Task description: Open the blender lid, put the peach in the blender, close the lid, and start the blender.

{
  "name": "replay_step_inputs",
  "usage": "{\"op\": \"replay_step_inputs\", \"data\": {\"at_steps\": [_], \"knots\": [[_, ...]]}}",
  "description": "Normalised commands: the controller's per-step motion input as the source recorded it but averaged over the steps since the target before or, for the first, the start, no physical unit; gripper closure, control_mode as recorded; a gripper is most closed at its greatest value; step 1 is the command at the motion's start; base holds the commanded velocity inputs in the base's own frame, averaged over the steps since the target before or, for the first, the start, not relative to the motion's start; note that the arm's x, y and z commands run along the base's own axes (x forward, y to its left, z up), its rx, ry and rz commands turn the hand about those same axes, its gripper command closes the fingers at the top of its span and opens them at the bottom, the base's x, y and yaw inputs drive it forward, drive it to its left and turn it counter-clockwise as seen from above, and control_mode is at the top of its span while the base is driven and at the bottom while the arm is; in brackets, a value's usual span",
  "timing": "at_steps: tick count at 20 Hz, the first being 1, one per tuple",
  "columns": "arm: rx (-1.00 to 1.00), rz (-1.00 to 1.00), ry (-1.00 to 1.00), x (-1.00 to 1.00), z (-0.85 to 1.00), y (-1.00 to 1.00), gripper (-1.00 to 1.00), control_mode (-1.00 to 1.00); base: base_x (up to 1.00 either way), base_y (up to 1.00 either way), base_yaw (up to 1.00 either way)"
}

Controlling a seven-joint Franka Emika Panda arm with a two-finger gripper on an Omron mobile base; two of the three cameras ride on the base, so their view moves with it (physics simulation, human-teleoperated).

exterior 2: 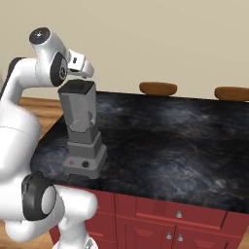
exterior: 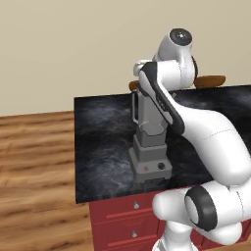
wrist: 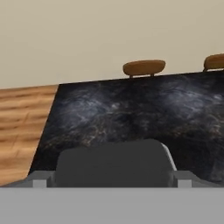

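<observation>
Seemingly lid step: my gripper hovers at the blender rim; grip unclear. Next, seat or lift squarely.

dark grey rounded slab low in frame, possibly the blender lid seen from close above; edges soft, identity not certain. beyond it, black marbled counter running to a straight far edge. two brown stool tops just behind that edge. wooden floor at left, beige wall above.
</observation>
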Motion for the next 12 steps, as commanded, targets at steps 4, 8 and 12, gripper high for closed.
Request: {"op": "replay_step_inputs", "data": {"at_steps": [4,8,12], "knots": [[0.00,0.00,-0.04,-0.55,0.23,0.00,-1.00,-1.00,0.00,0.00,0.00],[0.00,-0.01,0.00,-0.98,0.00,0.00,-1.00,-1.00,0.00,0.00,0.00],[-0.01,-0.10,0.00,-1.00,-0.13,0.06,-1.00,-1.00,0.00,0.00,0.00]]}}
